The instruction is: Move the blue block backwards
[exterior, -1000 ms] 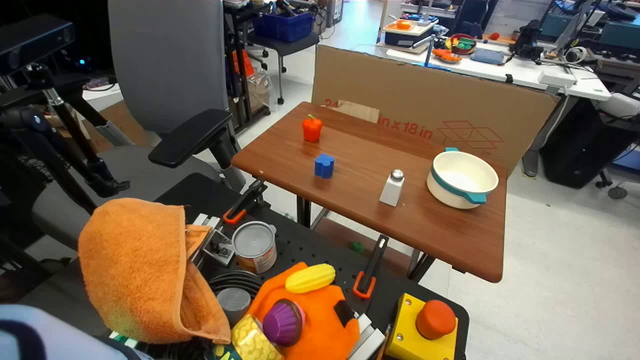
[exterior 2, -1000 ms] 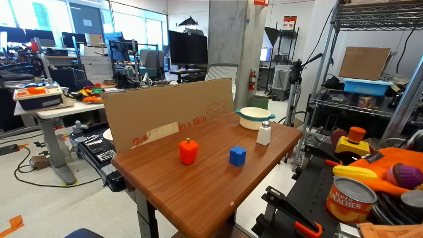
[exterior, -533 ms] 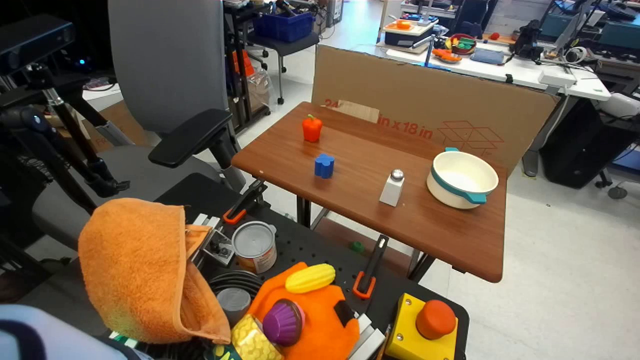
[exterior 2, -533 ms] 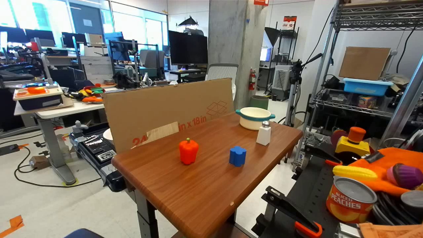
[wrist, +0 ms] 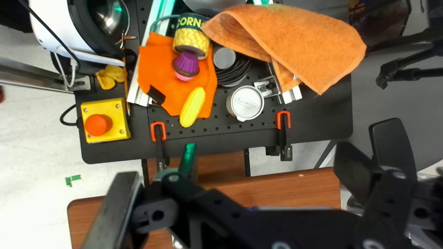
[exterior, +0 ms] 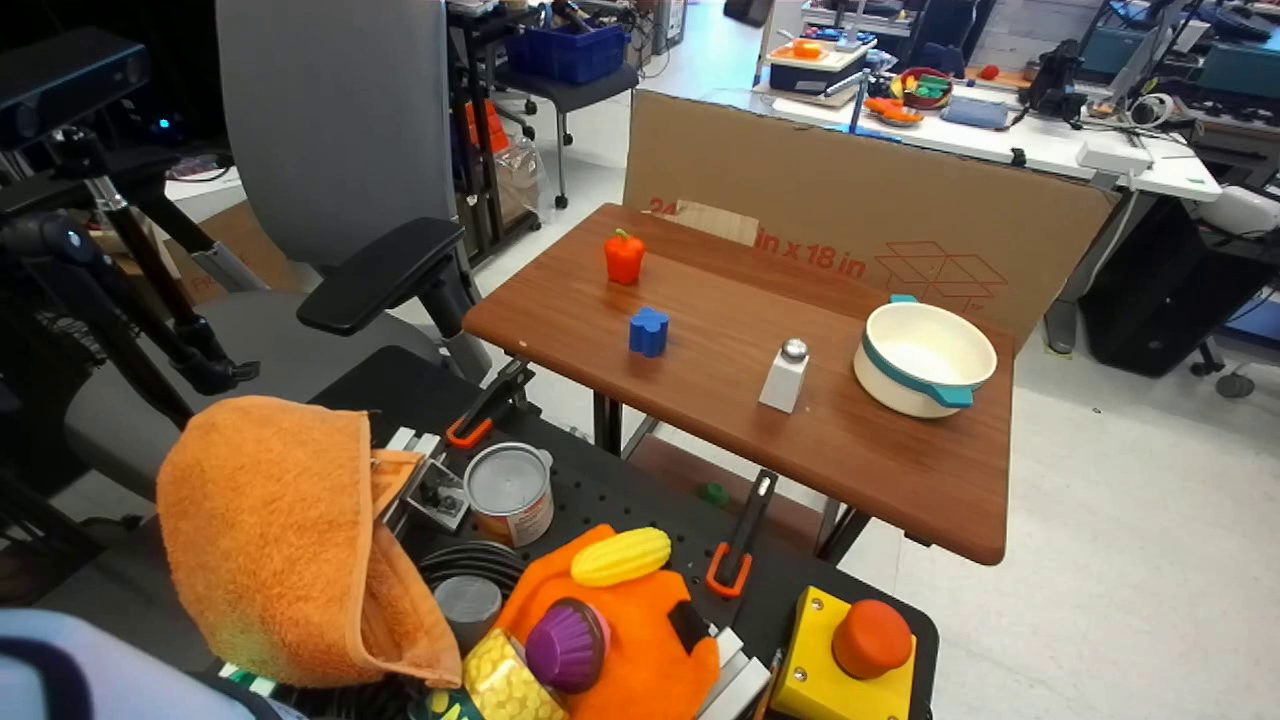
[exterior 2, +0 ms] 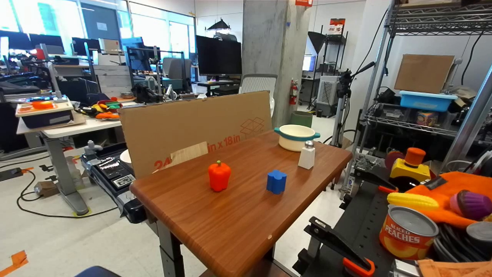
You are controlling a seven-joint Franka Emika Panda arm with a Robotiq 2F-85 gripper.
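Blue block [exterior: 649, 333]: in an exterior view, it stands on the brown desk [exterior: 560, 290], near the long edge that faces the black cart [exterior: 620, 495]; its sides are lobed, its top flat.
Red pepper [exterior: 624, 260]: on the desk too, near the block but apart from it, and farther from that edge.
Shaker [exterior: 784, 380]: white, silver-topped, upright, standing along the desk between the block and the cream bowl [exterior: 930, 345] with teal handles.
Dark piece [exterior: 748, 9]: cut off by the top edge of this view, well apart from the block; whether it is part of the jaws I cannot tell.
Cardboard panel [exterior 2: 196, 129]: in an exterior view, it stands upright along the desk's far side; across from it the block sits nearer the opposite edge, with the pepper to one side and the shaker to the other, touching neither.
Peach can [exterior 2: 409, 238]: on the cart, across the gap from the desk and the block.
Jaws: in the wrist view they are spread wide, with the cart's edge and a strip of desk showing between them.
Bluish sliver [wrist: 253, 208]: shows between the jaws, over the desk, right at the edge of the dark linkage [wrist: 280, 224]; too little of it is visible to tell whether it is the block.
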